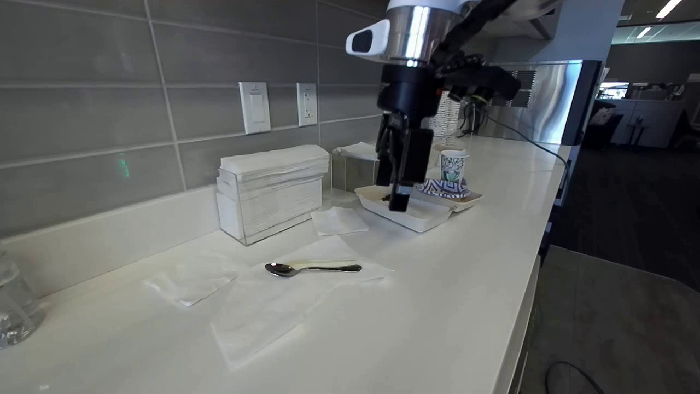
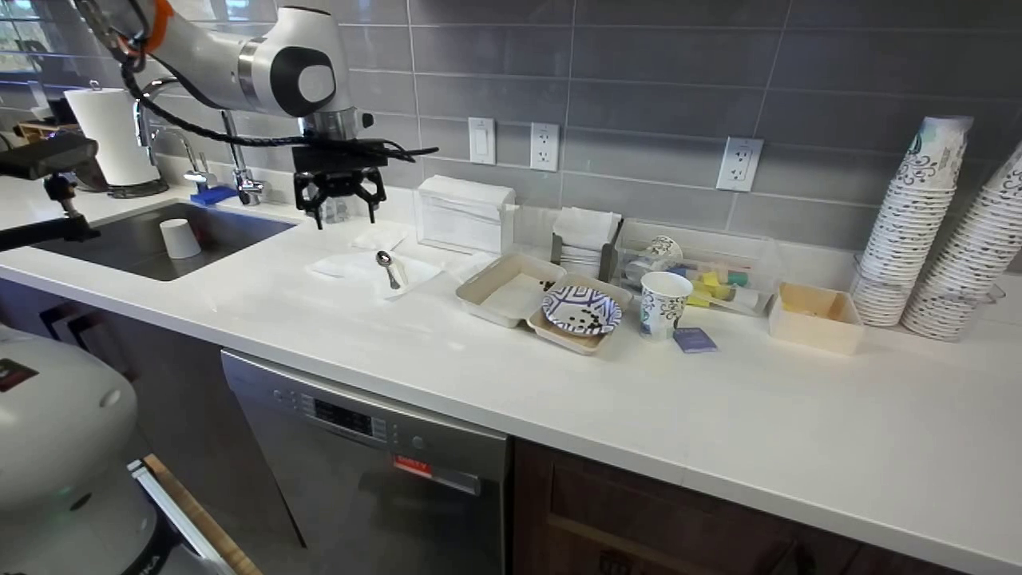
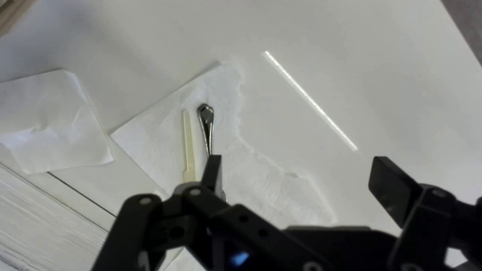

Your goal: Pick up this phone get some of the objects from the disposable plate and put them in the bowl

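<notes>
grey tiles (image 1: pixel 82 120) back a pale bench (image 1: pixel 415 334). in an exterior view the spoon (image 1: pixel 313 268) lies on a napkin (image 1: pixel 279 306), head toward the picture's left, handle toward the right. the fingers (image 1: pixel 399 202) hang over the bench, one nearly behind the other, so their gap is hard to read; a patterned cup (image 1: pixel 454 166) overlaps the bowl (image 1: pixel 439 189) and could pass for standing in it.

in an exterior view that cup proves to be on the bench just beside the tray (image 2: pixel 511 297), while the bowl rests on one half of the tray. dark bits (image 2: pixel 547 285) lie in the other half, more in the bowl. fingers here are plainly apart, holding nothing, well above the spoon.

in the wrist view they are wide apart, and the spoon is not between them: its handle runs down the picture and passes behind the finger at picture left, which hides most of the rest. the coming move likely turns on that: a shift toward that finger's side, then down. the handle lies roughly square to the line on which the fingers close, so little turning seems needed. a pale strip (image 3: pixel 189 146) lies close along the handle, clearer here than elsewhere, and might get pinched too. neither bowl nor dark bits show here.
</notes>
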Motion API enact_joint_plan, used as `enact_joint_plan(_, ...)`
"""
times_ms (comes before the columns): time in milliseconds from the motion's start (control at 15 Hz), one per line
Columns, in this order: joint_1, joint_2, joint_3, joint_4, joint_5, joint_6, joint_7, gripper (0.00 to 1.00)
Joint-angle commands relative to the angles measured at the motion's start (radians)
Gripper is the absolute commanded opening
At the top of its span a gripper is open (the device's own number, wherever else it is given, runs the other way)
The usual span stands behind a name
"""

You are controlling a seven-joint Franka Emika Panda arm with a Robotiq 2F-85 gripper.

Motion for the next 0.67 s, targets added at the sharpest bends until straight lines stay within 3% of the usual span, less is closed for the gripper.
enact_joint_plan(0, -0.031, 0.119, 0.043, 0.057, -0.120, 0.078, 0.012, 1.00)
enact_joint_plan(333, -0.045, 0.227, 0.072, 0.086, -0.201, 0.138, 0.085, 1.00)
enact_joint_plan(600, -0.051, 0.298, 0.093, 0.121, -0.174, 0.212, 0.109, 1.00)
